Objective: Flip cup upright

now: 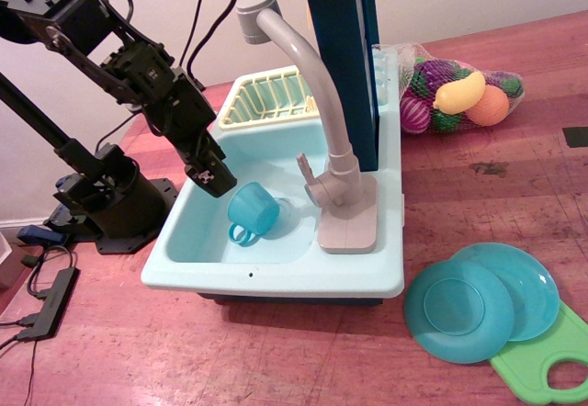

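Down front, two teal plates (482,300) overlap on the wooden table (276,351), edging onto a green board (542,360). Behind them sits the toy sink (276,273), grey faucet (317,103) arching over the basin, yellow drying rack (266,98) at the back. My pincer (213,178) hangs low over the basin's left side, tips just beside the cup (253,208) — jaws seem nearly closed, gripping nothing that I can make out. Cup's lying tilted on the basin floor, loop handle toward the front. Bagged toy fruit (459,94) rests far right.
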Tool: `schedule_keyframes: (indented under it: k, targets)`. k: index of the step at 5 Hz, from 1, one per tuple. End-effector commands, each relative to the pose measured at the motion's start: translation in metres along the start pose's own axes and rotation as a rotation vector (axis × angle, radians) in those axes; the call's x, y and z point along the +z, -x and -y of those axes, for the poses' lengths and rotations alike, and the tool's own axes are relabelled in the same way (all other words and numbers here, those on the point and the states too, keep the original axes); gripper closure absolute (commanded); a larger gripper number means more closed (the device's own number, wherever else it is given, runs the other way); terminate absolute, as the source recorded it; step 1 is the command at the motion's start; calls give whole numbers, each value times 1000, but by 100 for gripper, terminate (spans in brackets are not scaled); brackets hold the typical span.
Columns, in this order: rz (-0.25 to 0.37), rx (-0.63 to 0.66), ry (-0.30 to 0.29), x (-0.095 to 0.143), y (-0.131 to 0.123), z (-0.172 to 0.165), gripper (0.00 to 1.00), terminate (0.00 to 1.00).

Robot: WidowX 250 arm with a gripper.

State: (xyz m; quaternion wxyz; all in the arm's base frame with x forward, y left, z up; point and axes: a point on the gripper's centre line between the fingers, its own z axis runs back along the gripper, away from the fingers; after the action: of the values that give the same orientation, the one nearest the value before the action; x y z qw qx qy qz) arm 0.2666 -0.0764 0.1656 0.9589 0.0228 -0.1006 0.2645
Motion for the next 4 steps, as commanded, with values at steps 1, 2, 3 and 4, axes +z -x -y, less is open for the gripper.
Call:
schedule_keyframes:
  k: [1,2,3,4]
  targets:
    - [0,0,0,0,0,0,0,0]
    - [37,83,3,-10,4,-5,0,0]
    - [60,147,13,-22,7,-6,0,0]
    - [52,184,23,-41,9,1,0,0]
